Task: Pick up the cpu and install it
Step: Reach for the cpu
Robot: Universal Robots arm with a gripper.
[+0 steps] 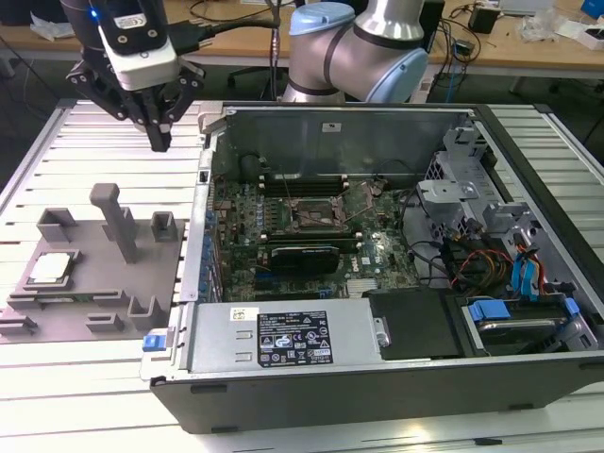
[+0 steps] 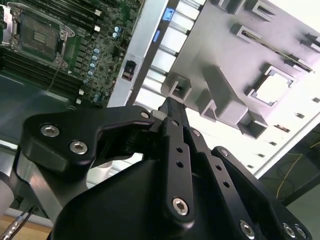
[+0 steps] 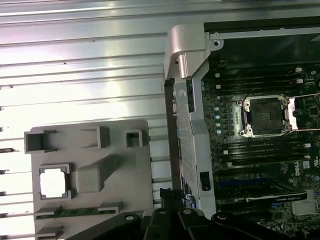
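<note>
The cpu (image 1: 52,269), a small square chip with a shiny silver top, lies in a recess of the grey fixture plate (image 1: 90,243) at the exterior view's left. Both wrist views show it as a bright square (image 2: 272,89) (image 3: 53,182). My gripper (image 1: 160,142) hangs above the slatted table behind the fixture, well apart from the chip. Its black fingers (image 2: 170,107) meet at the tip with nothing between them, and their tips (image 3: 166,194) show in the first wrist view too. The open processor socket (image 1: 316,212) (image 3: 262,116) sits on the motherboard inside the case.
The open computer case (image 1: 396,113) stands to the exterior view's right of the fixture, with a black expansion card (image 1: 302,255), a power supply (image 1: 283,335) and drive bays (image 1: 510,274). A tall grey post (image 1: 118,222) rises from the fixture. The arm's base (image 1: 359,47) stands behind the case.
</note>
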